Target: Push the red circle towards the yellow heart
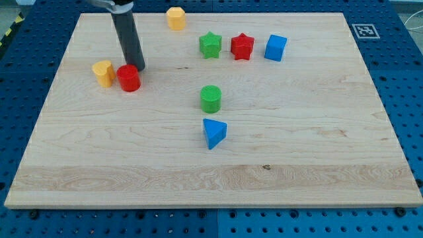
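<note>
The red circle (pixel 129 78) stands at the view's upper left of the wooden board. The yellow heart (pixel 103 72) is just to its left, touching or nearly touching it. My tip (pixel 139 67) is at the red circle's upper right edge, right against it. The dark rod rises from there to the view's top.
A yellow hexagon (pixel 176 18) sits near the top edge. A green star (pixel 210 45), a red star (pixel 242 46) and a blue cube (pixel 275 47) stand in a row at the upper middle. A green circle (pixel 211 98) and a blue triangle (pixel 213 133) are at the centre.
</note>
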Controlling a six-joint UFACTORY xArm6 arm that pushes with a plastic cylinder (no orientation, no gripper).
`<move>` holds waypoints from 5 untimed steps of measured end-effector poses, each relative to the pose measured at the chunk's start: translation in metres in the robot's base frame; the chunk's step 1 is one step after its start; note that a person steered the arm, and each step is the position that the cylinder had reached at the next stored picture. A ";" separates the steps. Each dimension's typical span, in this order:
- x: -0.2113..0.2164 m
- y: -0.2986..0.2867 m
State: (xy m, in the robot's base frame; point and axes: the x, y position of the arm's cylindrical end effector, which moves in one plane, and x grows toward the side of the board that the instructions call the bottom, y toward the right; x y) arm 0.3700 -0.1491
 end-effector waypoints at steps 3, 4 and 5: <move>0.036 0.040; 0.075 0.040; 0.109 0.013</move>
